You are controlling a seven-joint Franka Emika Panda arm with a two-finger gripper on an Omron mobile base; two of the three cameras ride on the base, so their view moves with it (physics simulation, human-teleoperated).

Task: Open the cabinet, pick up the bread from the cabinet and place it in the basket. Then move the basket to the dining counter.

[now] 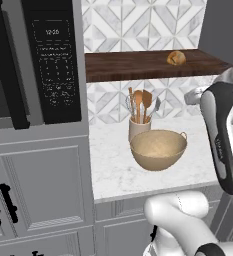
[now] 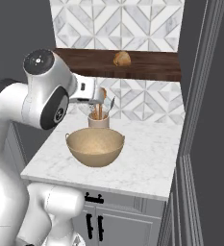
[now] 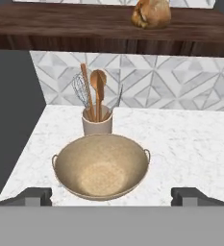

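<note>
Golden-brown bread [image 3: 151, 13] sits on the dark shelf [image 3: 60, 26], above and beyond the wide-open, empty pincer [image 3: 111, 194] hovering over the basket [image 3: 101, 166].

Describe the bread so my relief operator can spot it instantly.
Find the dark wooden shelf mounted on the patterned tile wall above the white marble counter. The bread sits on it toward the right, above the basket and utensil crock. It is a small lumpy golden-brown roll, alone on the shelf.

crock [image 2: 98, 120] partly behind arm, microwave [image 1: 33, 60] cropped
</note>
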